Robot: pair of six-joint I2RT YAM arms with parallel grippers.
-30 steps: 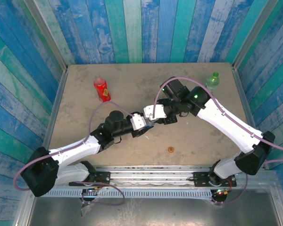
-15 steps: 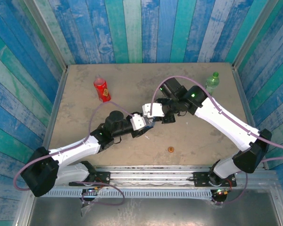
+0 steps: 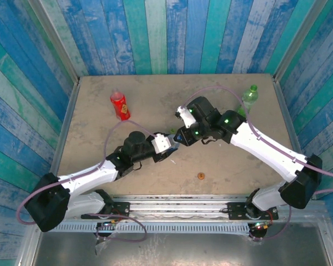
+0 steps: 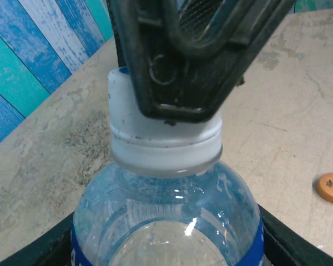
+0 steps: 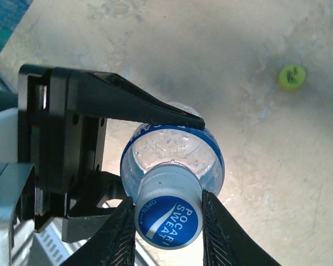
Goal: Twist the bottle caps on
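Left pincer (image 3: 171, 145) is gripping the clear bottle (image 4: 166, 216) by its body; right pincer (image 5: 169, 223), meeting the neck end along the bottle's axis, is pinching the blue cap (image 5: 169, 213).

The table (image 3: 155, 94) is a pale tan slab, mottled with darker stains and scuffs. In the top view a red bottle (image 3: 120, 105) with yellow marks stands on it in the upper left, and a translucent green bottle (image 3: 248, 97) stands near the upper right corner. An orange cap (image 3: 200, 176) lies flat on bare table, lower centre. In the right wrist view a light green cap (image 5: 292, 76) lies alone at upper right.
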